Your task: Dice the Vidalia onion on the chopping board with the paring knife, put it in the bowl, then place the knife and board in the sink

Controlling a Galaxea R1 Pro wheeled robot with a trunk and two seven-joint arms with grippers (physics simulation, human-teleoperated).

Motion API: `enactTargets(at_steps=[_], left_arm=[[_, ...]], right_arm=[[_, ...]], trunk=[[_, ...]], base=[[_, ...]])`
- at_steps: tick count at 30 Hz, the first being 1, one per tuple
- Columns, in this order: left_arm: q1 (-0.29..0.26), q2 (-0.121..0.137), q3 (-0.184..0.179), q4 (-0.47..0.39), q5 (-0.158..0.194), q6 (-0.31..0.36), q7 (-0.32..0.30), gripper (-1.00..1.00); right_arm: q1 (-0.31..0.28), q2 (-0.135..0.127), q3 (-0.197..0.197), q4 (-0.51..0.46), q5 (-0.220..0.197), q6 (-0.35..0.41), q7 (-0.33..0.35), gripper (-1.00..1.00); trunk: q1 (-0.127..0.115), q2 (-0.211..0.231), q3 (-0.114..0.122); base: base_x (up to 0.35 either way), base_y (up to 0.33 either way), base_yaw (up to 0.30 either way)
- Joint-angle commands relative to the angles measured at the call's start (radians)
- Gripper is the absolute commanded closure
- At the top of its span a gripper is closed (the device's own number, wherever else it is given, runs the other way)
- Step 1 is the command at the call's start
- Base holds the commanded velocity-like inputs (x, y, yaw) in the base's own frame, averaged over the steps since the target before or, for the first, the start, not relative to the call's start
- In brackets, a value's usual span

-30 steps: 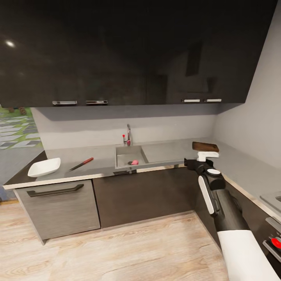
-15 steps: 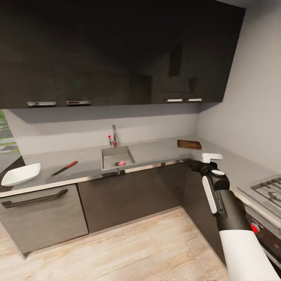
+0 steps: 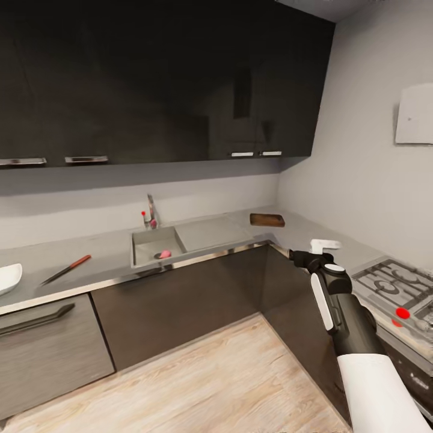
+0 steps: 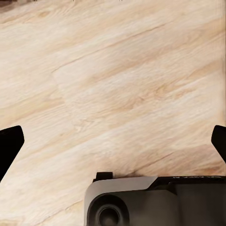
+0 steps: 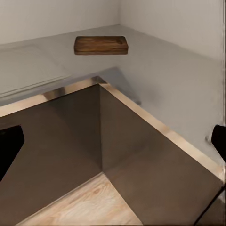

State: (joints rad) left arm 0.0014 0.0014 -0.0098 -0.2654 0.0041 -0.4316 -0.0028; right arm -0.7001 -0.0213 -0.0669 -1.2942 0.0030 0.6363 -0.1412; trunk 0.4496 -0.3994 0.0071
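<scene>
Right jaws point(image 3: 322, 245) hang spread and empty off the bench point(image 3: 108, 255) corner; left jaws point(image 4: 113, 141) also spread, over wood floor point(image 4: 117, 70). Board point(image 5: 100, 45) lies ahead of right jaws in the bench corner, long axis across their line; right arm nearer. Onion point(image 3: 165, 254) sits in sink point(image 3: 147, 245), off to the jaws' left; knife point(image 3: 64, 270) and bowl point(image 3: 7, 278) farther left. Next, prob. reach fwd for board.

Pinkish Vidalia onion point(image 3: 165, 254) in sink point(image 3: 144, 246)
</scene>
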Motion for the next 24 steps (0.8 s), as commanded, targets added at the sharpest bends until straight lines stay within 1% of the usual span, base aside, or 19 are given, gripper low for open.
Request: enactTargets(at_steps=[1,5,12,17,24], left_arm=[[0.000,0.000,-0.001,0.000,0.000,-0.003,0.000,-1.00],[0.000,0.000,-0.001,0.000,0.000,-0.003,0.000,-1.00],[0.000,0.000,-0.001,0.000,-0.001,-0.003,0.001,-1.00],[0.000,0.000,-0.001,0.000,-0.001,-0.003,0.003,-1.00],[0.000,0.000,-0.001,0.000,-0.001,-0.003,0.003,-1.00]], right_arm=[[0.000,0.000,0.001,0.000,0.000,0.005,-0.003,-1.00],[0.000,-0.001,0.001,0.001,0.000,0.005,-0.002,-1.00],[0.000,-0.001,0.001,0.003,0.001,0.005,-0.002,-1.00],[-0.001,-0.001,0.001,0.015,0.001,0.005,-0.002,-1.00],[0.000,-0.002,0.001,0.026,0.002,0.005,-0.003,-1.00]], trunk=[[0.000,-0.001,0.000],[0.000,-0.001,0.000],[0.000,-0.001,0.000],[0.000,-0.001,0.000],[0.000,-0.001,0.000]], base=[[0.087,0.000,-0.225],[0.191,0.000,-0.223],[0.321,0.000,-0.208],[0.344,-0.003,-0.039],[0.345,-0.100,-0.002]])
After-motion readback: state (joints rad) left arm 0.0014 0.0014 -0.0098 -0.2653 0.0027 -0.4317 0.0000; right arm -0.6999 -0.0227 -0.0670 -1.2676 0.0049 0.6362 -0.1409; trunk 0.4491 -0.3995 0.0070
